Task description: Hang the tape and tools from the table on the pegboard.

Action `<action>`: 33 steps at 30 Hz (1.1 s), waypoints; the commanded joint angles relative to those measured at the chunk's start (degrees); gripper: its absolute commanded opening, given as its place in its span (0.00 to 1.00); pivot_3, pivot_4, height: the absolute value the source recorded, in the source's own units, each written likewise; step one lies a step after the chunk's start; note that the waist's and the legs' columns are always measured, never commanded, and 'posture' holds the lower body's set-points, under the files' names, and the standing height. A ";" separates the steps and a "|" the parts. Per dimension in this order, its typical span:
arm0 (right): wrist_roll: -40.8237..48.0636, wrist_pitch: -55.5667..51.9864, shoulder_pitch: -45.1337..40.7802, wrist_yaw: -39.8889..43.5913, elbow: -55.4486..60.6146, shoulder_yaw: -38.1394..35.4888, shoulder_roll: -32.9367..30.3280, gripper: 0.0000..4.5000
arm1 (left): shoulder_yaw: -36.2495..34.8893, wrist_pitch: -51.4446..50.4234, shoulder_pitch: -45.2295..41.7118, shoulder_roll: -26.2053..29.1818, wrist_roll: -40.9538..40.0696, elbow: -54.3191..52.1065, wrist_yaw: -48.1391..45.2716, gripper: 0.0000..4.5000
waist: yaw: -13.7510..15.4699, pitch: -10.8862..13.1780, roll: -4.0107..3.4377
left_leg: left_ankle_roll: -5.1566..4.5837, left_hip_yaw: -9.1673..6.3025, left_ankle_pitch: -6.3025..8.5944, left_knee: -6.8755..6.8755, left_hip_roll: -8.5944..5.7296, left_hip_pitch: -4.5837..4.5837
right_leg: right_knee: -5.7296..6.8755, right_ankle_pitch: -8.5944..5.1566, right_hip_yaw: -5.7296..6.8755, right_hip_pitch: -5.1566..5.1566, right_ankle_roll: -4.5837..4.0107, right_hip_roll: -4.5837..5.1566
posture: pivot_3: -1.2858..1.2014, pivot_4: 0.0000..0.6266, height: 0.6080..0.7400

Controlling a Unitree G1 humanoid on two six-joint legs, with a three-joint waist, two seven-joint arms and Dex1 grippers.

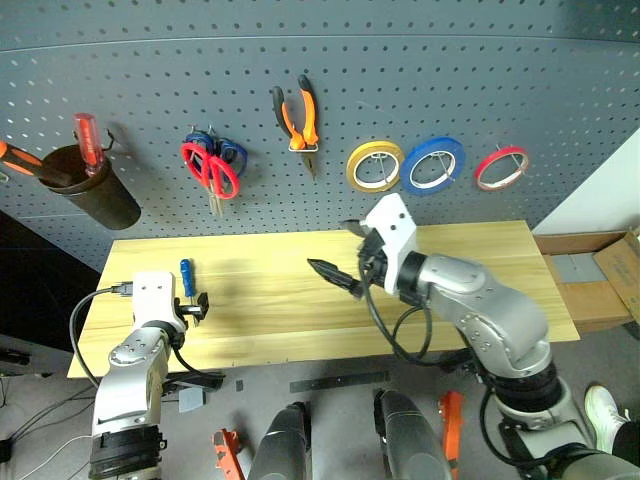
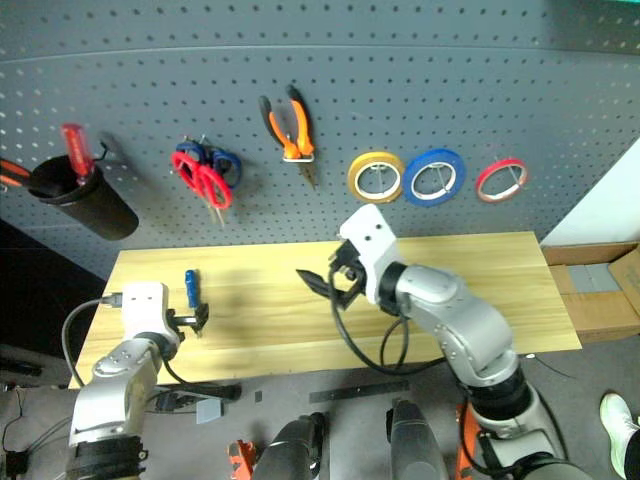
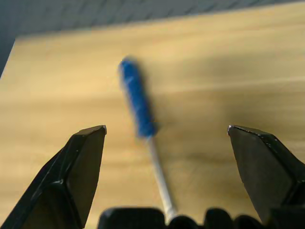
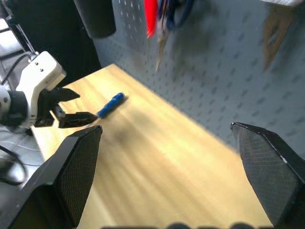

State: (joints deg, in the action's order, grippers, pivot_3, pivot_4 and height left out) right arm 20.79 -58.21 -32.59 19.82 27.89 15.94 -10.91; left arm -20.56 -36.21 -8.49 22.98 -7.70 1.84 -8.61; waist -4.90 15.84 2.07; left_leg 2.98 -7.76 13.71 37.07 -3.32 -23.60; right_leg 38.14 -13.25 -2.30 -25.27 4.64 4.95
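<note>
Step in hand: picking up the last tool, the blue-handled screwdriver (image 1: 186, 277). It lies flat on the table (image 1: 300, 330) near its left end, handle toward the pegboard (image 1: 400, 60), shaft toward the robot.

Already on the pegboard: red tape ring (image 1: 500, 168) at the far right of the tape row, beside the blue roll (image 1: 433, 164) and yellow roll (image 1: 374, 166); orange-and-black pliers (image 1: 296, 122) left of the yellow roll; red-handled scissors (image 1: 211, 171) left of the pliers, overlapping the blue-handled scissors (image 1: 228, 154). Dark cup (image 1: 90, 185) with a red screwdriver (image 1: 87, 140) hangs at the pegboard's left.

Left gripper (image 3: 167, 136) is spread wide and empty, low over the table with the screwdriver shaft running between its fingers, nothing clamped. In the head view it sits just beside the screwdriver's tip end. Right gripper (image 1: 345, 255) also spread and empty, hovering above the table's middle, below the pliers.

Judgement: task mostly done, only the screwdriver is left. Next move likely needs the left gripper to settle lower, centre on the handle or upper shaft and pinch. The thin shaft may roll or slip. After that, lift to a free hook or the cup.
</note>
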 commanded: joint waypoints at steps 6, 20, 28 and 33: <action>-2.85 -4.71 -7.26 -4.29 -8.29 4.38 6.49 1.00 | -3.83 -4.49 -10.04 5.86 -1.67 14.27 0.59 0.99 | 0.16 0.09 0.05 | 0.00 0.00 0.00 -0.02 -0.06 0.03 | -0.03 0.02 0.02 -0.01 -0.03 0.00 | 0.49 0.52 1.00; -6.07 -2.82 -10.71 -1.63 -8.18 10.70 7.84 1.00 | 1.72 5.04 -25.55 7.89 0.05 43.12 -2.89 0.99 | -0.10 0.46 0.24 | 0.02 0.05 0.04 -0.09 0.00 0.01 | -0.13 0.01 0.06 -0.08 -0.02 0.01 | 0.47 0.58 1.00; -5.99 -3.47 -10.86 -0.70 -7.75 10.55 7.96 1.00 | 3.10 7.80 -27.35 8.30 0.17 47.80 -2.89 0.88 | -0.23 0.49 0.21 | 0.02 0.04 0.04 -0.10 0.00 0.01 | -0.12 0.01 0.06 -0.09 -0.02 0.01 | 0.47 0.57 1.00; -6.38 -3.11 -11.26 0.23 -7.54 10.68 6.78 1.00 | 2.36 11.69 -27.39 8.64 -0.43 48.83 -2.99 0.51 | -0.27 0.49 0.21 | 0.02 0.04 0.04 -0.10 0.00 0.01 | -0.13 0.01 0.06 -0.09 -0.02 0.02 | 0.47 0.55 1.00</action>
State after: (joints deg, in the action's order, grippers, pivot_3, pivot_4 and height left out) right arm 14.61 -61.94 -42.74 19.39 17.83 26.49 -4.11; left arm -17.26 -26.50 -36.04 30.24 -7.89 50.41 -11.87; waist -5.17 16.34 2.28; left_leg 3.00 -7.72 13.75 36.97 -3.32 -23.59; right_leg 38.00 -13.23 -2.24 -25.36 4.62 4.96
